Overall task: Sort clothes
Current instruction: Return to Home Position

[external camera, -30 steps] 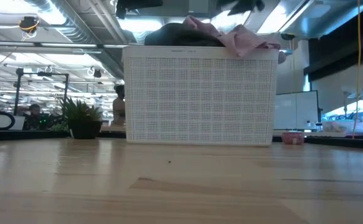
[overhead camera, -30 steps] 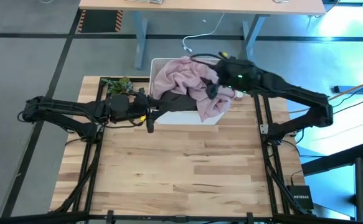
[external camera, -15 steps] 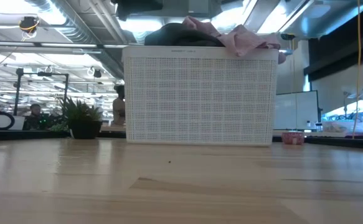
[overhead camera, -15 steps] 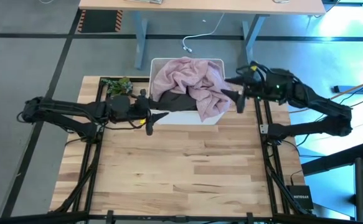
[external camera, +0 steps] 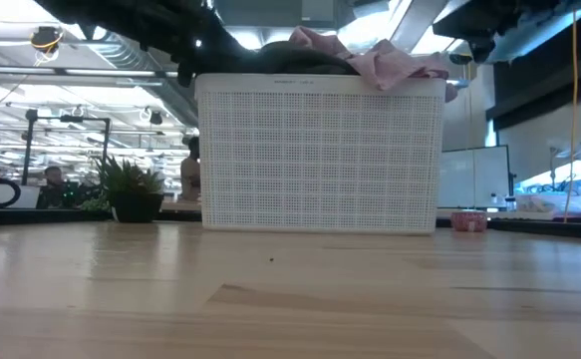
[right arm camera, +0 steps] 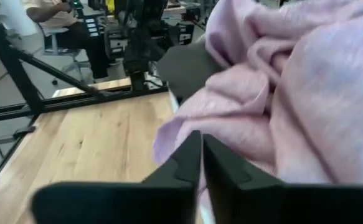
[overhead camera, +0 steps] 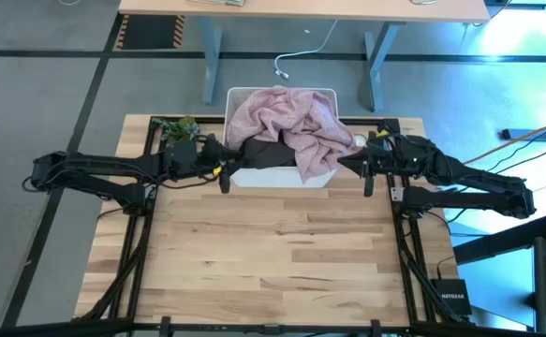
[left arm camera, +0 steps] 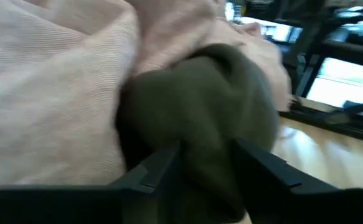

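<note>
Beside the bin, on its right, your right claw is pinched closed on nothing. Your left claw sits at the bin's front left corner, fingers parted and empty, olive cloth just beyond them. Clothes heap above the rim, pink on top. They look soft, light and floppy; grip a bunched fold. Both arms reach high across the bench.
</note>
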Robot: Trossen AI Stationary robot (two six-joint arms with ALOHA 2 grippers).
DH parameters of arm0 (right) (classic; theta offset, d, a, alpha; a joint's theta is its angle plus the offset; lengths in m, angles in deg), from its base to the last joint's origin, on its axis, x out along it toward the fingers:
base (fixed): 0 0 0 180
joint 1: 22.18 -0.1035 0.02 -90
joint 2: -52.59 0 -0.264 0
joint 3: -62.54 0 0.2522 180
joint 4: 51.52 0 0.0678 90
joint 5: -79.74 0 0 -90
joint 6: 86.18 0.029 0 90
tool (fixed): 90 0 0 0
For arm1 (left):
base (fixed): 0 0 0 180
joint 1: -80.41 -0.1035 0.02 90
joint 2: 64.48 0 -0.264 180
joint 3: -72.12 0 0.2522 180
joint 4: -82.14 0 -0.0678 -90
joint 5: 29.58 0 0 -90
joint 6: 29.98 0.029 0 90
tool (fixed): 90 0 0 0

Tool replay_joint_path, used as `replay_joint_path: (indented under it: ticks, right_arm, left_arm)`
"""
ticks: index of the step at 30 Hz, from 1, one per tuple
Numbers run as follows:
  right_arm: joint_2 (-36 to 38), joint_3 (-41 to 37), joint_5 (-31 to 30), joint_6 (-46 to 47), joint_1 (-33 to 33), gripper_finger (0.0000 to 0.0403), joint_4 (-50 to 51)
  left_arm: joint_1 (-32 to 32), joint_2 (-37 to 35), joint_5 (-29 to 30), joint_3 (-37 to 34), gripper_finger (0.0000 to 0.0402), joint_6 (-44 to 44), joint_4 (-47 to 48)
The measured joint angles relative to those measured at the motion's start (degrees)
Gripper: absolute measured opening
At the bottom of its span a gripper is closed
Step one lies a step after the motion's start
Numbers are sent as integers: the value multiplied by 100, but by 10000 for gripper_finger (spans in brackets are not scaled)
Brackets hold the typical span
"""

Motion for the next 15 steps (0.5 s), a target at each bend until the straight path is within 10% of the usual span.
replay_joint_path:
  ticks: [15]
  right_arm:
    - [1759,-1775,35,751,0,6,-251]
  left_arm:
    - [367,-850,-155,-631,14,25,-212]
